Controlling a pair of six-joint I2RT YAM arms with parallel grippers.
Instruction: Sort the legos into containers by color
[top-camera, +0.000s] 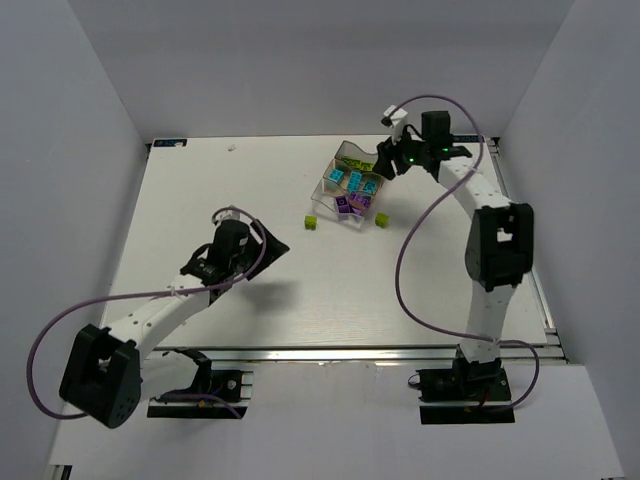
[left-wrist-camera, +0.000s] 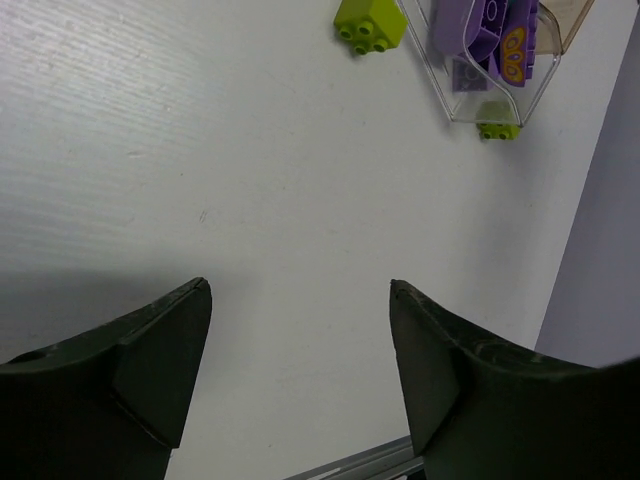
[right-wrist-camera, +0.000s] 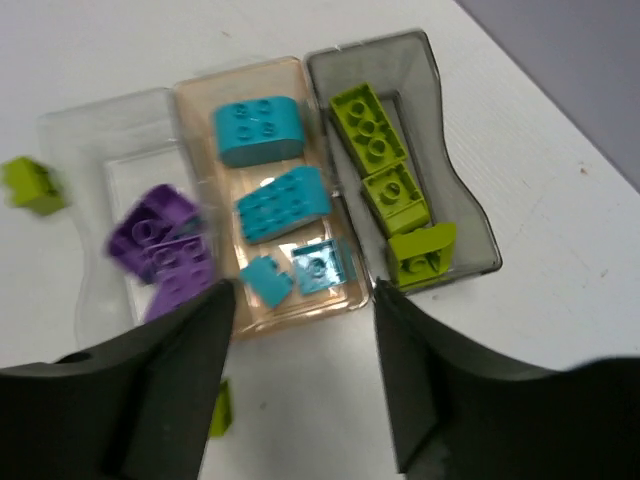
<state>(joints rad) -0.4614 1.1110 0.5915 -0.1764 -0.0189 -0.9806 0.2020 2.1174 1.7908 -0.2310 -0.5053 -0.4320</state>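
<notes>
— Where does the tray (top-camera: 348, 155) sit?
— At the back of the table (top-camera: 250, 180), just right of centre, with bricks (right-wrist-camera: 270, 205) in all three compartments.
— Anything outside it?
— One loose brick (top-camera: 311, 221) lies left of its near end, another brick (top-camera: 381, 219) right of it.

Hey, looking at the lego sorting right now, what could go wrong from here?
1. The corner green brick lies on the table close against the tray; fingers closing on it may shove the light tray. The other loose green brick has more room.
2. The tilted green brick sits at the grey compartment's near end, seemingly by the rim; the open right gripper just above might knock it out.
</notes>
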